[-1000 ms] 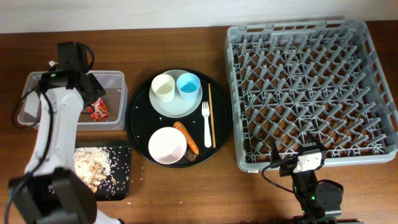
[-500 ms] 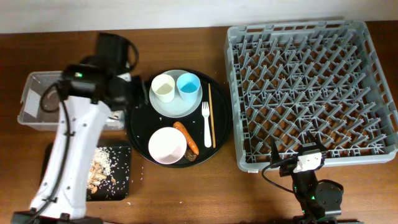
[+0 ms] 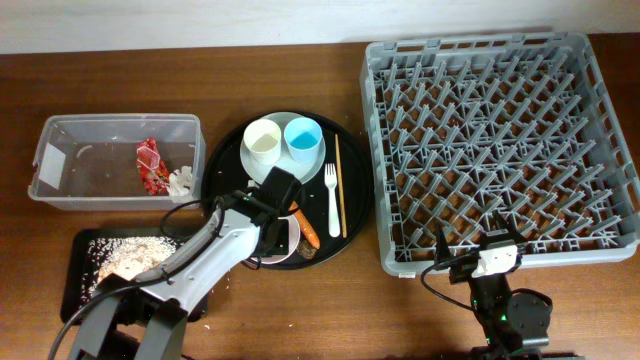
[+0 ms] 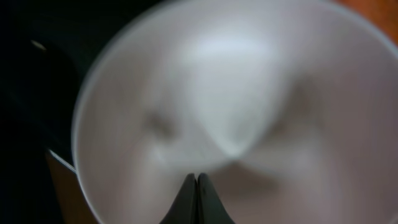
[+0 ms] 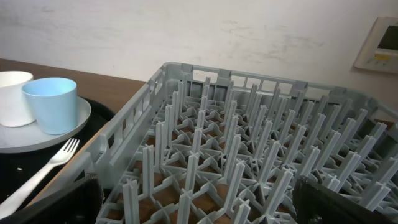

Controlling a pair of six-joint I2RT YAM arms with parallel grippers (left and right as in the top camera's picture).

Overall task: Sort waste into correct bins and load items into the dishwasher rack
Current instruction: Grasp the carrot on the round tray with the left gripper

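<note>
My left gripper (image 3: 280, 222) is shut and empty, its tips just over the inside of the white-pinkish bowl (image 4: 249, 93), which fills the left wrist view. From overhead, the arm hides most of the bowl (image 3: 272, 258). A cream cup (image 3: 264, 140) and a light blue cup (image 3: 302, 138) stand on the pale plate (image 3: 252, 168). The fork (image 3: 332, 195), chopsticks (image 3: 339, 185), carrot (image 3: 306, 230) and brown lump (image 3: 308, 252) lie beside them. The clear tub (image 3: 60, 135) holds the red wrapper (image 3: 150, 165) and tissue (image 3: 182, 178). My right gripper (image 5: 205, 196) is open in front of the grey rack (image 3: 500, 150).
The big round black tray (image 3: 222, 160) carries the dishes. The shallow black tray (image 3: 80, 285) at the front left holds pale food scraps (image 3: 120, 260). The rack's wall rises right beside the tray's right edge.
My left arm has swung from the clear tub across to the round tray and now sits over the bowl. The red wrapper lies in the tub. The right arm has not moved.
</note>
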